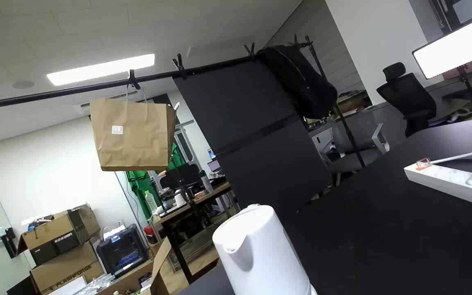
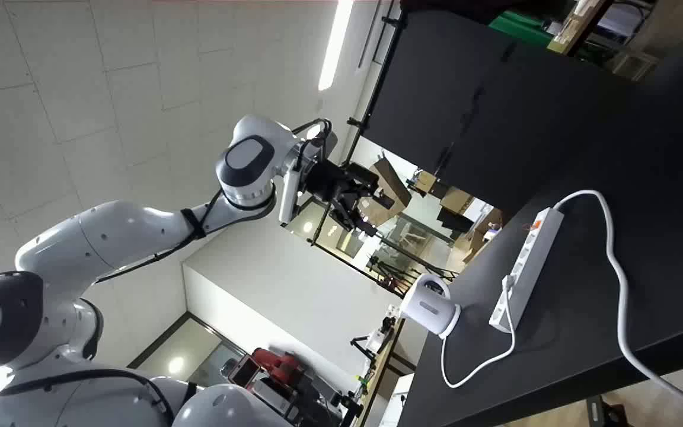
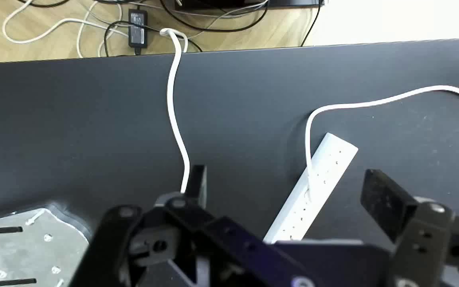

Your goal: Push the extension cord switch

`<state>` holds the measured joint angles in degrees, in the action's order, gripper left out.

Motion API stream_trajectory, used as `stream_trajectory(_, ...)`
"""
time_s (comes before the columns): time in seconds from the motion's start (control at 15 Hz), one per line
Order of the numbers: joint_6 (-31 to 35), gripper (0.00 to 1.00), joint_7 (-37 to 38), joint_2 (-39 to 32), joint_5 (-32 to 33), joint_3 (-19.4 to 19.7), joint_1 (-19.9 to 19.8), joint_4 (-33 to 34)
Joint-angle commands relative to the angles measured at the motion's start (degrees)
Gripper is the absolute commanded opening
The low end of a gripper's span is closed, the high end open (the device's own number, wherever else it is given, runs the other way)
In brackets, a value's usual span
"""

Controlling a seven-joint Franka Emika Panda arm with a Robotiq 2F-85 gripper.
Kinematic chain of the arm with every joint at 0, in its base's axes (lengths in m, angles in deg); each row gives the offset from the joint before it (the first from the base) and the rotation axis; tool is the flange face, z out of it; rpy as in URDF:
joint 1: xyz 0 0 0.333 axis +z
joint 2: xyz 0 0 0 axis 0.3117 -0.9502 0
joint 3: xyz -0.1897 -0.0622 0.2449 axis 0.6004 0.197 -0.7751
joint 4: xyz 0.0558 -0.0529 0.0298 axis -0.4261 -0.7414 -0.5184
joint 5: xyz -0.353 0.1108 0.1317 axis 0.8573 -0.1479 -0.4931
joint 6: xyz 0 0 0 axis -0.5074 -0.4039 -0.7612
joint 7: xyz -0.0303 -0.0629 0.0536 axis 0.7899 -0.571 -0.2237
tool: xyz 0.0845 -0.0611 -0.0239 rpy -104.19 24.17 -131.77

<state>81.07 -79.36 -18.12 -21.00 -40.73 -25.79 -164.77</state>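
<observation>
Parted wide and gripping nothing, the fingers [image 3: 389,203] hang high above a black tabletop [image 3: 134,119], the arm [image 2: 128,228] stretched out behind them. Below, in the wrist view, the white strip [image 3: 320,179] lies aslant in the gap between the two, its lower end blocked from sight. A plug [image 2: 508,283] is seated in it; the orange switch [image 2: 535,225], out of the wrist view, shows in both exterior views at the end where a thick white cable [image 2: 619,273] leaves. What looks like a clear cover [image 1: 423,163] stands at the switch, too small to be sure of. The kettle [image 2: 430,305] stands apart from the strip on the same tabletop; a dark backdrop [image 2: 495,107] hangs beyond. The work appears to be at the approach, the push not yet made. Next, by the look of it, the fingers should draw together into one blunt tip, move over to the switch end, line up above the orange and press straight down, clear of plug and cable and taking care not to shove the strip along.
</observation>
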Motion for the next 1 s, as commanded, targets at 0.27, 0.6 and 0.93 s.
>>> stream_trajectory(0.27,0.05,1.0,-0.18,-0.07,-0.2,-0.48,-0.57,0.1)
stream_trajectory(0.6,0.06,1.0,-0.18,-0.07,-0.2,-0.47,-0.57,0.1)
stream_trajectory(0.93,3.67,1.0,-0.5,-3.51,-1.6,-0.52,0.2,2.6)
